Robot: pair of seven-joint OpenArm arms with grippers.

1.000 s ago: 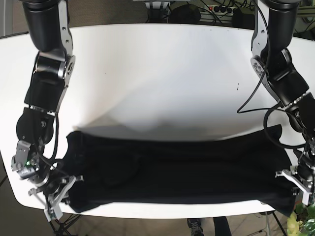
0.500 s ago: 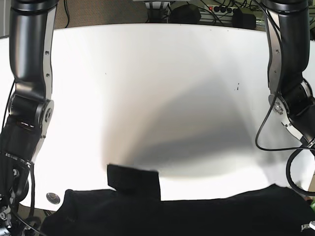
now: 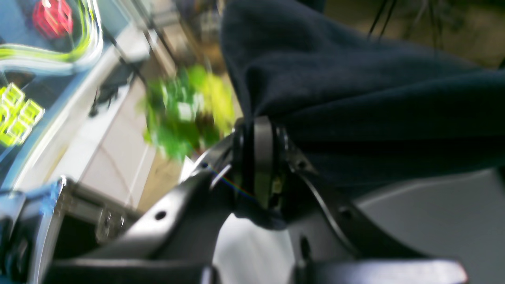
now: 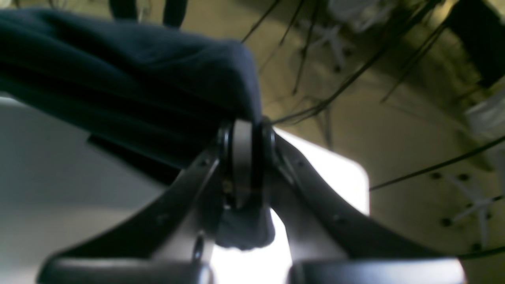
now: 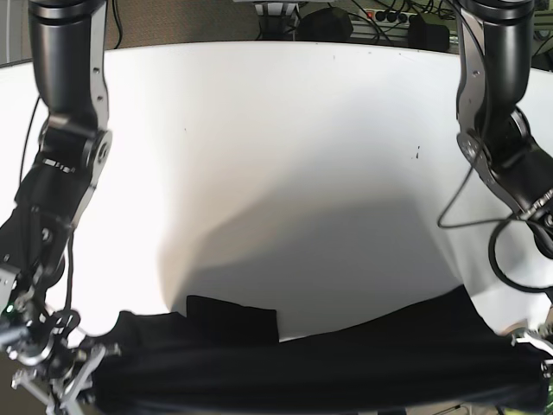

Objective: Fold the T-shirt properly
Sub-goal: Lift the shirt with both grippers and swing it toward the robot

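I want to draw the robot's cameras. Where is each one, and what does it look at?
Base: up high, looking down at the white table, both arms, and the black T-shirt.
Left wrist: behind the left hand, seeing it pinch T-shirt cloth.
Right wrist: behind the right hand, seeing it pinch cloth too.
All three show the T-shirt.
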